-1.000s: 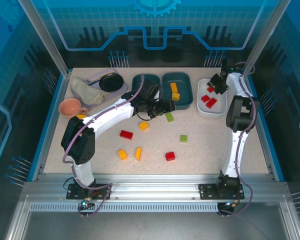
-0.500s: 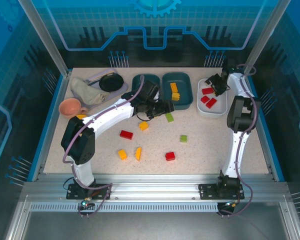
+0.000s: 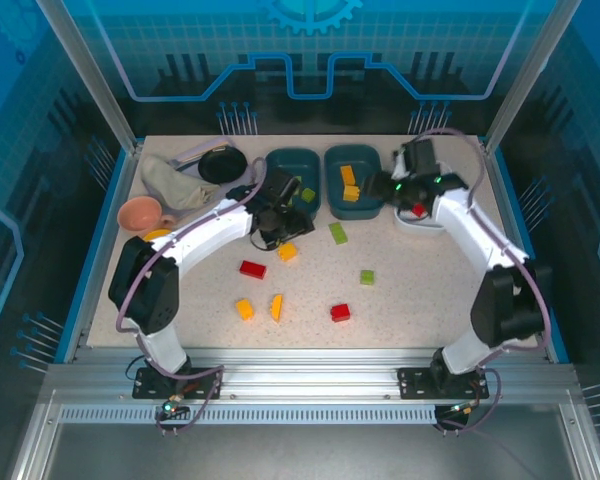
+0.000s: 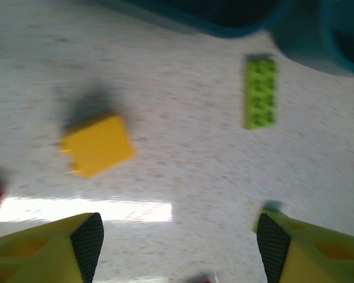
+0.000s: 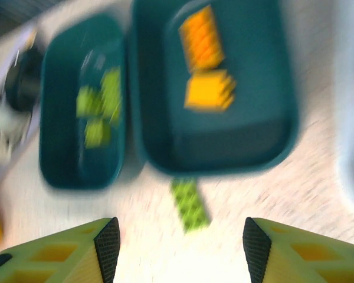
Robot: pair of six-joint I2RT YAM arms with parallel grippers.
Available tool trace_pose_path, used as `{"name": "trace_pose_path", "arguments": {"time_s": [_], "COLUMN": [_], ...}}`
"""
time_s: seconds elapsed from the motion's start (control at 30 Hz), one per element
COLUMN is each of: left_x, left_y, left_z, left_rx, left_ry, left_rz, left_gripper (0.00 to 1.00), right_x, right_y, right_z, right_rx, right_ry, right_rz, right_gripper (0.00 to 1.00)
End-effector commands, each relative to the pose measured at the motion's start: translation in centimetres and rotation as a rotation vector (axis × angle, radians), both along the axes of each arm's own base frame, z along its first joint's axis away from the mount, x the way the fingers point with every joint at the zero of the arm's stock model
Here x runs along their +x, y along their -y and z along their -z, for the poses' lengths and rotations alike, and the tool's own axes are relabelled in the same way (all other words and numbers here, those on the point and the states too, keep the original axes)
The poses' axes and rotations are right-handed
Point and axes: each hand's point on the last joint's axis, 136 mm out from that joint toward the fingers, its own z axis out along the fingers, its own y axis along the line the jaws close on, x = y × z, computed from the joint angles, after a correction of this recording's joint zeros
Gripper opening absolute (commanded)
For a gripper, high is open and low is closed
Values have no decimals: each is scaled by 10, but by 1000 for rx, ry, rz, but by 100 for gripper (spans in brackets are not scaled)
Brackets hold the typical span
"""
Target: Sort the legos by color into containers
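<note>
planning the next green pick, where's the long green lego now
In the top view, the long green lego lies on the table just in front of the teal tub holding orange bricks.

Back of the counter (image 3: 430, 300), in a row: left tub (image 3: 288, 160), middle tub (image 3: 368, 165), right tub (image 3: 410, 220). Middle tub holds two bricks (image 3: 349, 175), one behind the other. Oblong brick (image 3: 337, 233) on the counter just in front of the middle tub; square brick (image 3: 366, 277) further forward, right of it. Five loose bricks (image 3: 252, 268) spread across centre-front. Round dish (image 3: 223, 163) just left of the left tub, cloth (image 3: 168, 180) left of that, bowl (image 3: 140, 212) in front of the cloth.
</note>
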Motion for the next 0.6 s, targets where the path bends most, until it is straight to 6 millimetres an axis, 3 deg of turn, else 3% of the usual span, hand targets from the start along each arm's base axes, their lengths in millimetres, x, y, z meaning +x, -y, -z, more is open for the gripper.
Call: {"name": "trace_pose_path", "arguments": {"time_s": [0.0, 0.1, 0.2, 0.33, 0.57], "left_x": [-23, -32, -39, -45, -52], "left_y": [-46, -65, -82, -95, -100], "left_z": [7, 15, 19, 26, 34], "left_rx": [79, 79, 98, 71, 20], "left_ry": [-76, -118, -155, -198, -279], "left_rz": [-148, -210, -270, -364, -514], "left_gripper": [73, 73, 73, 74, 74], "right_x": [-50, -95, -115, -120, -116], "right_y": [-46, -68, -66, -64, -80], "right_z": [12, 31, 40, 39, 33], "right_rx": [-47, -51, -43, -39, -9], "right_ry": [68, 42, 23, 45, 54], "right_rz": [-275, -385, -391, -397, -443], "right_gripper": [60, 61, 64, 68, 70]}}
